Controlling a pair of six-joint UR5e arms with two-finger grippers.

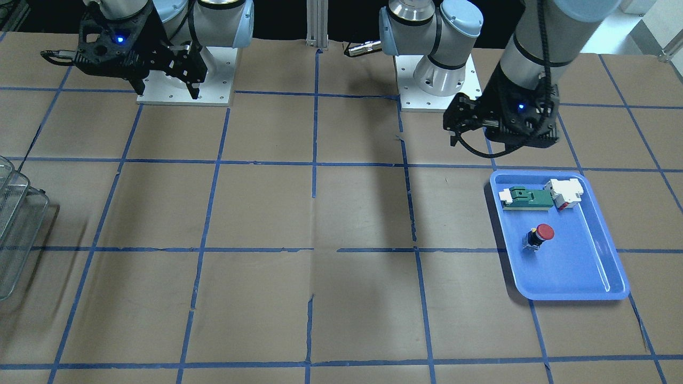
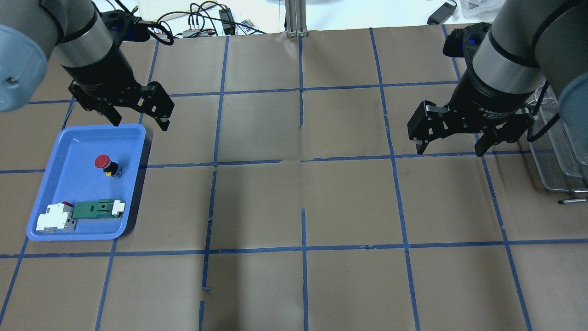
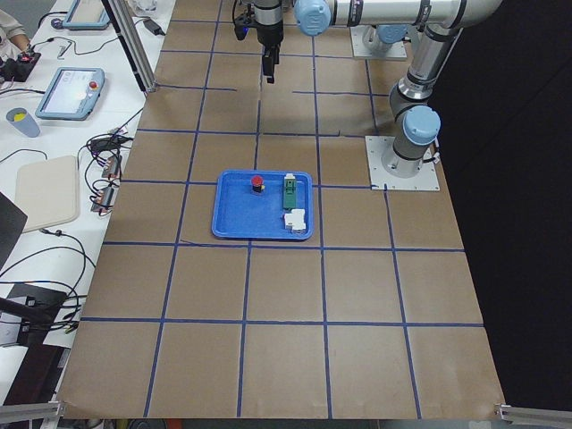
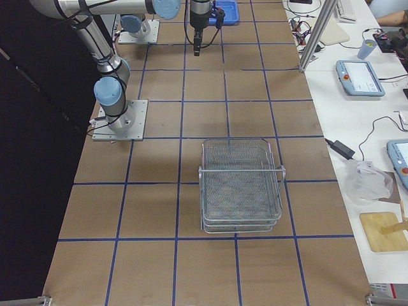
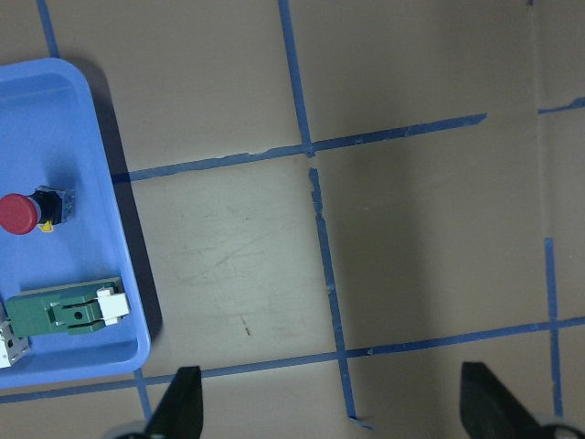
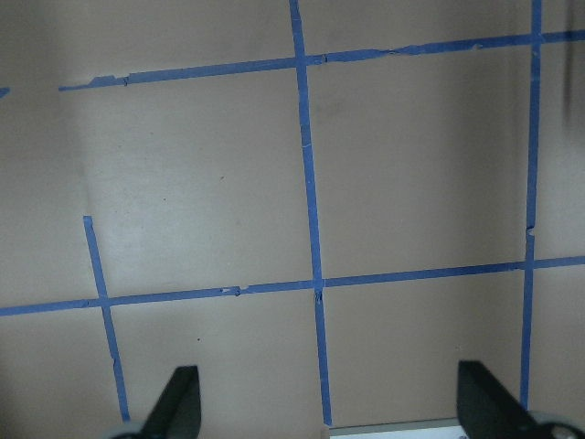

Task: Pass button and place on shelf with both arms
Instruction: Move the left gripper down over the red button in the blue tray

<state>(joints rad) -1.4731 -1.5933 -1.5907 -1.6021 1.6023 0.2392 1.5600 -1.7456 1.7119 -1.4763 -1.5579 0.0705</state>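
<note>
The button [image 2: 106, 164], with its red cap and black base, lies in the blue tray [image 2: 82, 131]; it also shows in the front view [image 1: 540, 236] and the left wrist view [image 5: 27, 210]. My left gripper [image 2: 139, 122] is open and empty, hovering to the right of the tray. My right gripper [image 2: 449, 149] is open and empty above bare table, just left of the wire-mesh shelf [image 2: 562, 151]. The shelf stands at the table's right end [image 4: 241, 188]. In both wrist views the open fingertips [image 5: 183, 407] [image 6: 178, 407] show above the table.
A flat green board [image 2: 94, 209] and a white block with a red side [image 2: 55, 217] lie at the tray's near end. Brown paper with blue tape grid lines covers the table [image 2: 303, 207]. Both arm bases [image 1: 184, 80] stand at the robot's edge.
</note>
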